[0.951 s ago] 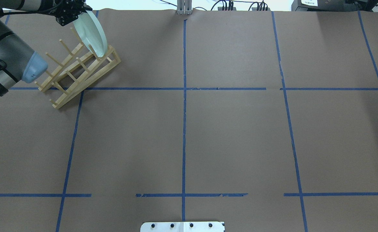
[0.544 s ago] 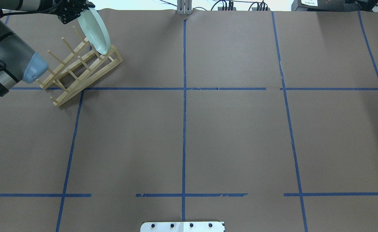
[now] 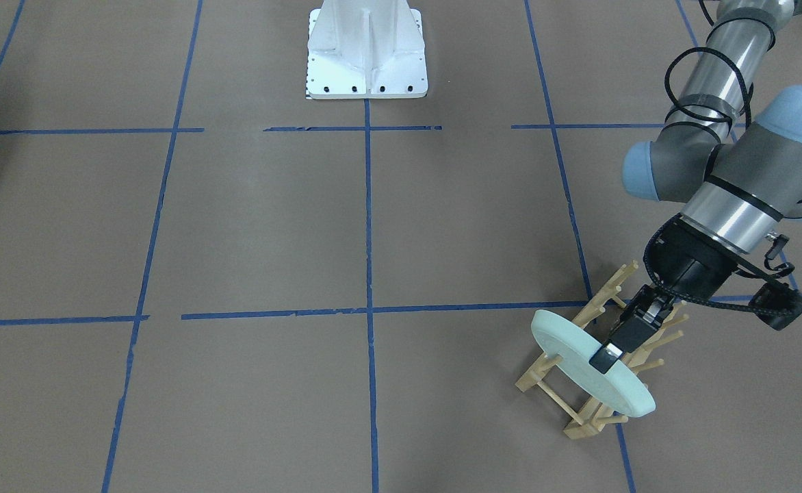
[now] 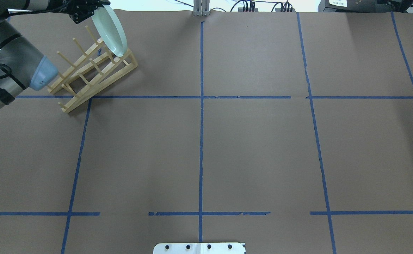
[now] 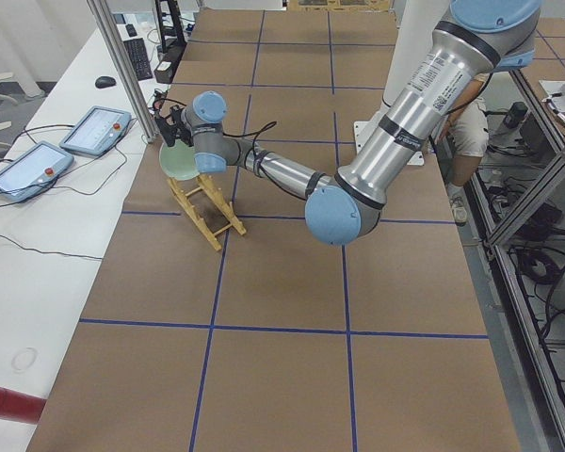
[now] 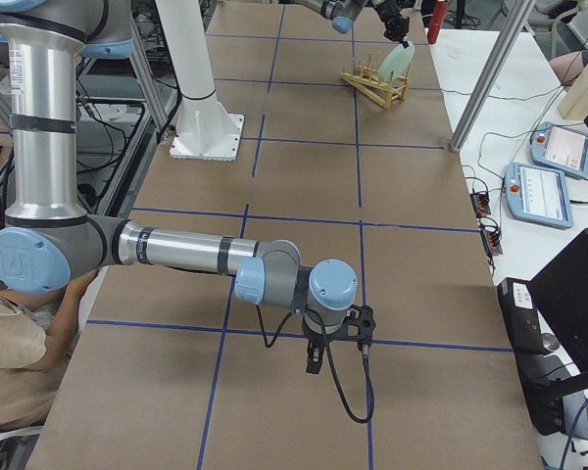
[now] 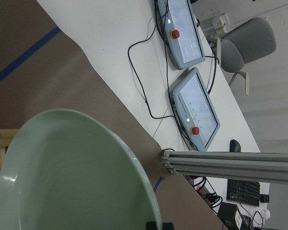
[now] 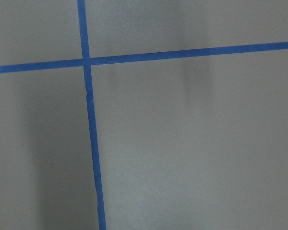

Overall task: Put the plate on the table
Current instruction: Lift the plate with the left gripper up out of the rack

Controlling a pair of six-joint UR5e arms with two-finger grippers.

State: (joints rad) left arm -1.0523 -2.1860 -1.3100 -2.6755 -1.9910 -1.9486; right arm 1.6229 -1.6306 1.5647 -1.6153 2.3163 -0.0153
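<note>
The pale mint-green plate (image 4: 110,31) stands tilted on edge, its lower rim still among the pegs at the far end of the wooden rack (image 4: 93,72). My left gripper (image 4: 93,7) is shut on the plate's upper rim; the front-facing view shows its finger (image 3: 606,356) clamped over the plate (image 3: 579,363). The plate fills the lower left of the left wrist view (image 7: 72,172). The brown table (image 4: 256,148) has a grid of blue tape lines. My right gripper (image 6: 314,360) hangs low over the table in the exterior right view only, and it is open.
The rack (image 3: 582,418) sits at the table's far left corner, near the table edge. A metal post (image 7: 230,165) and operator tablets (image 7: 197,112) stand just beyond that edge. The white robot base (image 3: 367,51) is at the near middle.
My left gripper has moved the plate to the right and slightly up. The rack has slid and turned along with it, to the right.
</note>
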